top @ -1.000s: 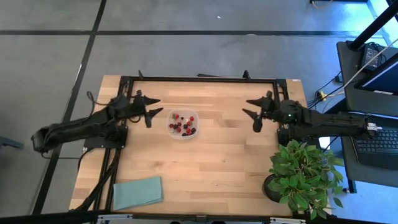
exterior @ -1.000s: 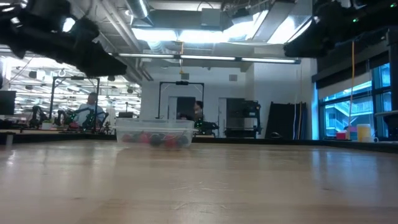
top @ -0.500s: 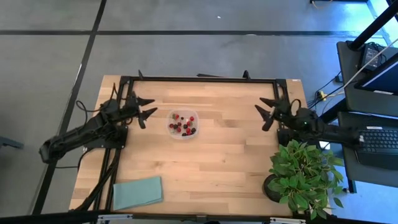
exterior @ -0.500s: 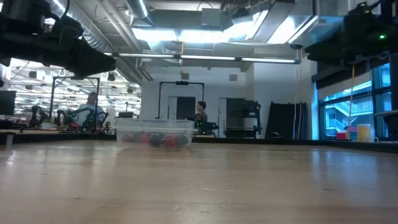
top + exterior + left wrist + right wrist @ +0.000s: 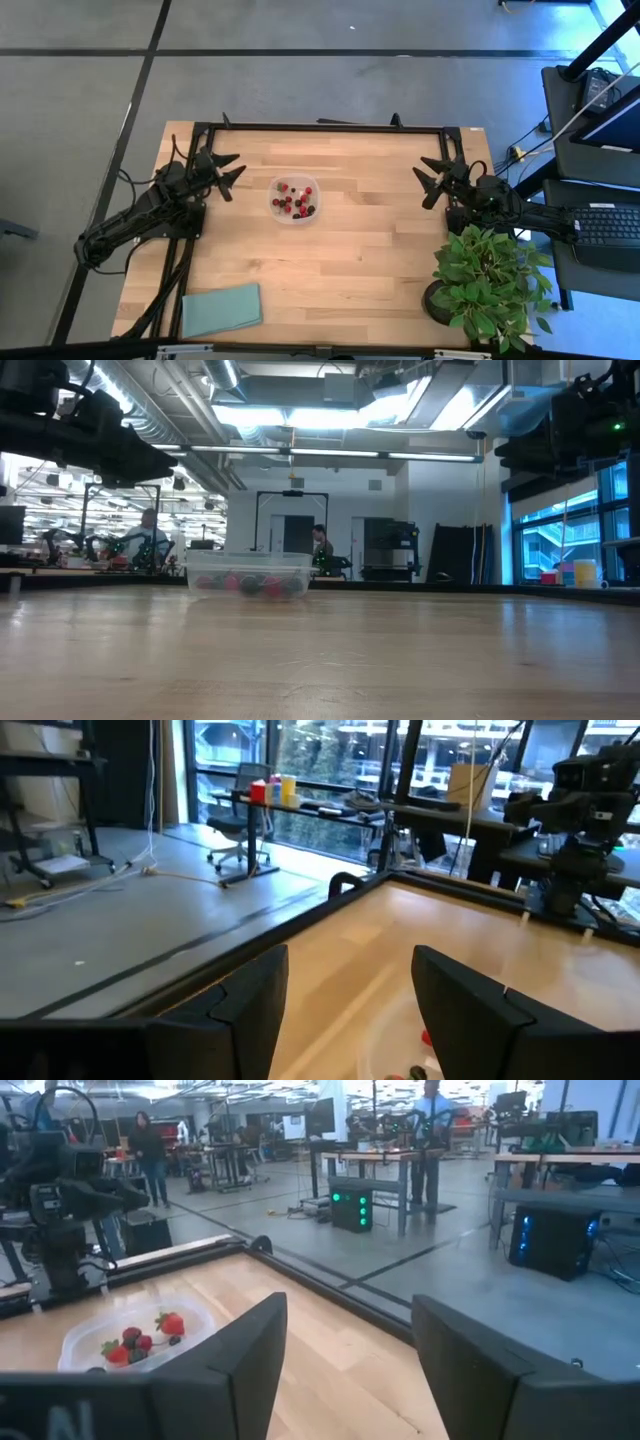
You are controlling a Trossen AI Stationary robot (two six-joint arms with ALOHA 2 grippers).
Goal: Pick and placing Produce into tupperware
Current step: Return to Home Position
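Produce (image 5: pixel 296 203), a handful of tiny red and dark maroon berries, lies gathered inside the tupperware (image 5: pixel 273 208), which stands on the table (image 5: pixel 340 260) a little left of centre in the upper middle of the high view. I can find no loose pieces on the wood around it. In the low view the berries show as red blurs through the clear wall, left of centre. Judging by their size they should be very light, soft and easy to bruise, and round enough to roll away. A grip would best close gently across the body of a single berry, not on its green top. The container looks like thin, light plastic that would slide or flex if nudged, so its rim or a side wall is the likely place to take it. The left gripper (image 5: pixel 232 168) hovers just left of the container, near the table's upper left corner. Its jaws are spread wide with nothing between them. The right gripper (image 5: pixel 421 170) hangs well apart at the upper right, above the potted plant (image 5: pixel 490 280), also gaping and empty.
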